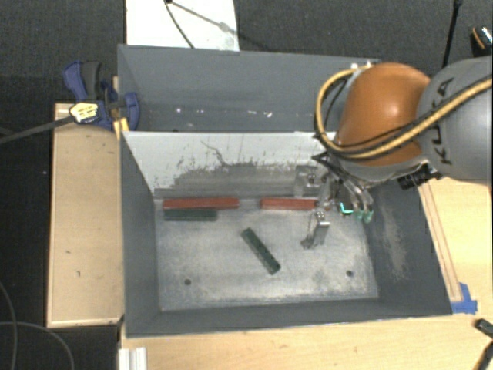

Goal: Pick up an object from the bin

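gripper point(314, 236) sits low over the bin floor point(231, 287), right of centre (open or closed: can't tell). Nearest things: slanted dark green bar point(260, 250) to its left, red bar point(286, 203) along the back wall.

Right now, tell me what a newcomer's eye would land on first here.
The arm's orange cover looms over the right side of the bin, the tool hanging below it. A dark green bar lies slanted mid-floor, left of the tool. By the back wall lie a long red bar and a shorter red bar.
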{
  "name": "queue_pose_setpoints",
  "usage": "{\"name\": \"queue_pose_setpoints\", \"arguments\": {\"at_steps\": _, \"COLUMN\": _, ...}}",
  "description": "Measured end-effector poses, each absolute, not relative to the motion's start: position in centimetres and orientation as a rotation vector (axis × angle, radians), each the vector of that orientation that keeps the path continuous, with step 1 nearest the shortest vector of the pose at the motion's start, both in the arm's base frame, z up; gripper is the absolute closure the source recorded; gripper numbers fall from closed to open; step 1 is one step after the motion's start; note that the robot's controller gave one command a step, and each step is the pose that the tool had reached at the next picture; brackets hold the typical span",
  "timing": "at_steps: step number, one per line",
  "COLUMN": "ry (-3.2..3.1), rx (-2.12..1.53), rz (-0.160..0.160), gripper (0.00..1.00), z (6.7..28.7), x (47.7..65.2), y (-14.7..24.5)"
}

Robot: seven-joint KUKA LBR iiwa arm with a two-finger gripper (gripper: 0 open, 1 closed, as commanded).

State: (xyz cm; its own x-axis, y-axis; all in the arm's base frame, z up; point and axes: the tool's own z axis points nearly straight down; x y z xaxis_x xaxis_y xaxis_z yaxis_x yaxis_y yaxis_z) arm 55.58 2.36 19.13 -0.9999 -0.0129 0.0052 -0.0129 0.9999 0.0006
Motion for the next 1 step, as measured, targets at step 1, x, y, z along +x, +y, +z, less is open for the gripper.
{"name": "queue_pose_setpoints", "arguments": {"at_steps": 1, "ry": -3.102, "rx": 0.482, "rz": -0.005, "gripper": 0.00, "z": 12.06, "x": 51.30, "y": 13.23}}
